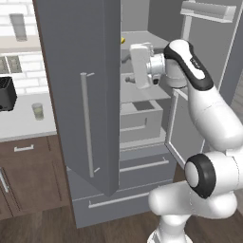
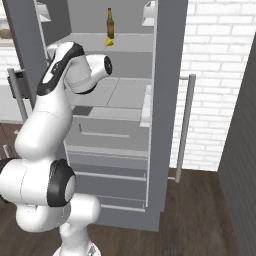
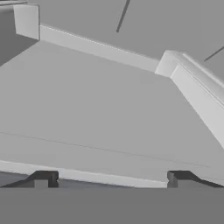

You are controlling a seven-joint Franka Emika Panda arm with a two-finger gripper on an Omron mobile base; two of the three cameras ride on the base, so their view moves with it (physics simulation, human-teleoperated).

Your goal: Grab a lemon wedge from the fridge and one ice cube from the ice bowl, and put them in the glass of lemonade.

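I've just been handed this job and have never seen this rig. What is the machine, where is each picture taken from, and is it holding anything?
It is a white robot arm on a drivable base, facing an open fridge. Two pictures come from base cameras behind it, left and right; the third looks along its tool, whose dark fingertips stand wide apart with nothing between them. The arm reaches onto a middle shelf. One shelf higher lie the lemon wedge and a brown bottle. The glass of lemonade stands on the counter left of the fridge.
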